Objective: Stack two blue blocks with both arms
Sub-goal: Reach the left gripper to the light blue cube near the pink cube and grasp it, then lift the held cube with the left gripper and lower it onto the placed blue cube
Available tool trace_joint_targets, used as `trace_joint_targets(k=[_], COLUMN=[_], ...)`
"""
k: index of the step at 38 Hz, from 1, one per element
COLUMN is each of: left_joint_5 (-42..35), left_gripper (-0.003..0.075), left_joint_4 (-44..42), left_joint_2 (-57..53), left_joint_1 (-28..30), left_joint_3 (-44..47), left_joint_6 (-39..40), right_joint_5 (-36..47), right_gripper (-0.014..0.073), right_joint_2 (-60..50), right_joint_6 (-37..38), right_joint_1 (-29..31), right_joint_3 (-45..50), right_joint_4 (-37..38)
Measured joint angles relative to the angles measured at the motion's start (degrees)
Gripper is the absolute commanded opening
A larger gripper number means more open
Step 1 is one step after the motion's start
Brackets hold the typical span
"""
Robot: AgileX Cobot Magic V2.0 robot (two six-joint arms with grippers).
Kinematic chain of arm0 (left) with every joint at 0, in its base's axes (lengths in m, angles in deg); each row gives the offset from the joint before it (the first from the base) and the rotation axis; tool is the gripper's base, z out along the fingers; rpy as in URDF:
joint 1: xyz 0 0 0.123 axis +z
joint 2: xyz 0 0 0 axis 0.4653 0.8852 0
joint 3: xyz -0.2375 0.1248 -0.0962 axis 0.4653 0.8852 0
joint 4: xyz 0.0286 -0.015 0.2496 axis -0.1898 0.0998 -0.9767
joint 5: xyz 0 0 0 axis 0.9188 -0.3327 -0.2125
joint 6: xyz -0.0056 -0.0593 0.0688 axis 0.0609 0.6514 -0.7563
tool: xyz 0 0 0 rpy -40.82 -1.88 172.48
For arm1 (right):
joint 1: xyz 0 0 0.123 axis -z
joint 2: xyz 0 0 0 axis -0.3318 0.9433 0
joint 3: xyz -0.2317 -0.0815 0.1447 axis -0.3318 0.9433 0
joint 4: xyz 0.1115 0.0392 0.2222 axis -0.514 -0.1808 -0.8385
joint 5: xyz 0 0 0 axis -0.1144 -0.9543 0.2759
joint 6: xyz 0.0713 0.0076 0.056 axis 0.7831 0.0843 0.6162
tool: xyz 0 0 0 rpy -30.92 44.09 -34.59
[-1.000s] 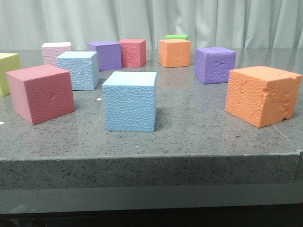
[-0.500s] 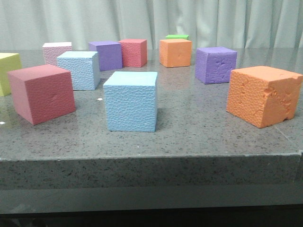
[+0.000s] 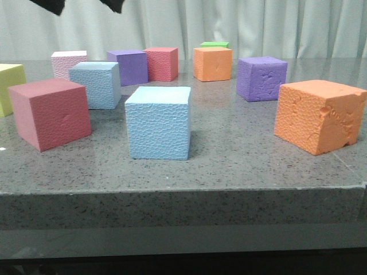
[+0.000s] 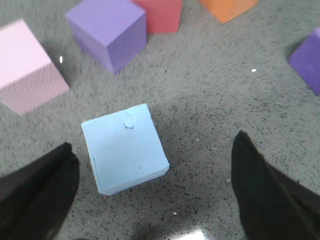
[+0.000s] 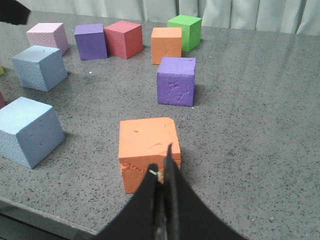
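Two blue blocks stand apart on the grey table. One blue block (image 3: 158, 122) is near the front middle, the other blue block (image 3: 94, 85) is further back on the left. My left gripper (image 3: 81, 4) hangs open high above the far one, only its black fingertips showing at the top of the front view. In the left wrist view that far blue block (image 4: 124, 148) lies on the table between the spread fingers (image 4: 37, 195), untouched. My right gripper (image 5: 162, 161) is shut and empty, hovering over an orange cube (image 5: 145, 142). It is out of the front view.
Other cubes stand around: a red cube (image 3: 50, 113) front left, a large dented orange cube (image 3: 318, 114) front right, a purple cube (image 3: 261, 77), and pink (image 3: 69, 62), purple (image 3: 127, 66), red (image 3: 160, 63), orange (image 3: 212, 63) and green (image 3: 214, 44) cubes at the back. A yellow cube (image 3: 8, 86) sits far left.
The left gripper's fingertips have come into the top left of the front view, where nothing showed before. The blocks have not moved.
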Motion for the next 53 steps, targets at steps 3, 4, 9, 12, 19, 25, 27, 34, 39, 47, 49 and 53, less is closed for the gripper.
trace_joint_targets(k=[3,4,9,12,19,25,27,34,39,47,49,53], left_joint_5=[4.03,5.12,7.63,7.76,7.76,7.51,7.11,6.75,6.75,12.93,15.61,21.02], left_gripper=[0.0599,0.0599,0.0599,0.0599,0.0599,0.0599,0.0594,0.04,0.0245,0.0188,0.0188,0.0188], left_joint_4=[0.0,0.0,0.0,0.0,1.2,1.34,1.34,1.34,1.34,0.98,0.98,0.88], left_joint_2=[3.38,4.59,8.82,10.5,13.55,15.37,15.62,15.62,15.62,15.71,15.71,15.71], left_joint_1=[0.86,1.13,2.34,2.59,2.67,2.67,2.67,2.67,2.67,2.67,2.67,2.46], left_joint_3=[-4.27,-5.23,-8.36,-8.74,-8.86,-8.86,-8.86,-9.07,-9.99,-14.42,-16.26,-19.55], left_joint_6=[2.86,3.95,8.09,9.21,9.93,9.93,9.93,9.93,9.93,9.93,9.22,7.56], right_joint_5=[0.0,0.0,0.0,0.0,0.0,0.0,0.0,0.0,0.0,0.0,0.0,0.0], right_gripper=[-0.0057,-0.0057,-0.0057,-0.0057,-0.0057,-0.0057,-0.0057,-0.0057,-0.0057,-0.0057,-0.0057,-0.0057], right_joint_2=[0.0,0.0,0.0,0.0,0.0,0.0,0.0,0.0,0.0,0.0,0.0,0.0], right_joint_6=[0.0,0.0,0.0,0.0,0.0,0.0,0.0,0.0,0.0,0.0,0.0,0.0], right_joint_1=[0.0,0.0,0.0,0.0,0.0,0.0,0.0,0.0,0.0,0.0,0.0,0.0], right_joint_3=[0.0,0.0,0.0,0.0,0.0,0.0,0.0,0.0,0.0,0.0,0.0,0.0], right_joint_4=[-0.08,-0.08,-0.08,-0.12,-0.22,-0.22,-0.22,-0.22,-0.22,-0.22,-0.22,-0.22])
